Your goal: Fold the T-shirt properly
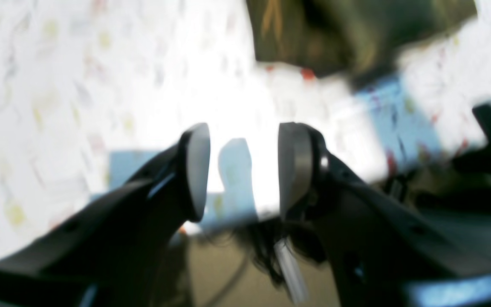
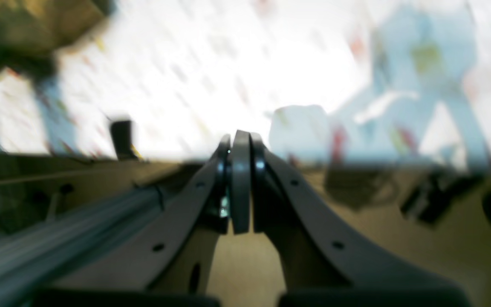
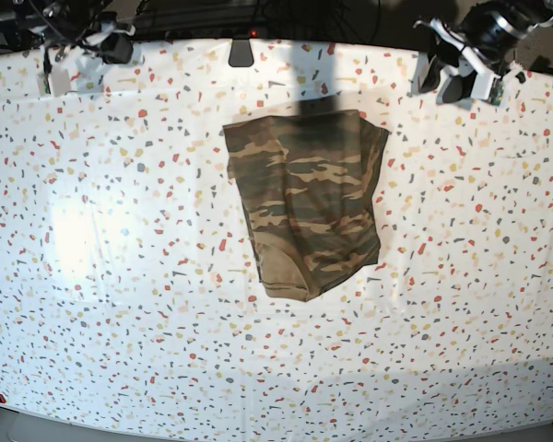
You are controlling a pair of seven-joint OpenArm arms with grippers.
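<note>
- Far left corner of the table [image 3: 92,304]: the right gripper [image 3: 60,78] hangs there above the back edge. Its wrist view shows the pads pressed flat together with nothing between them.
- From that gripper the T-shirt [image 3: 306,207] lies toward the middle of the table and nearer the front; in the right wrist view only a blurred olive patch of it [image 2: 24,34] shows at the upper left, well apart from the closed jaws.
- Centre, a little toward the back edge: the T-shirt lies as a compact, already doubled-over bundle of camouflage cloth, roughly rectangular. Its long axis runs from the back edge toward the front, leaning slightly so the lower end tapers to a rounded corner. Neither gripper touches it.
- Far right corner: the left gripper [image 3: 456,78] hangs above the back edge, jaws standing partly open and empty, bare tabletop showing between the pads [image 1: 196,170].
- In the left wrist view the cloth [image 1: 356,34] sits ahead and up-right of the tips, well apart.
- Judgement: the left gripper looks the nearer, closest to the bundle's back right corner; already open, it seems better placed for any further fold.
</note>
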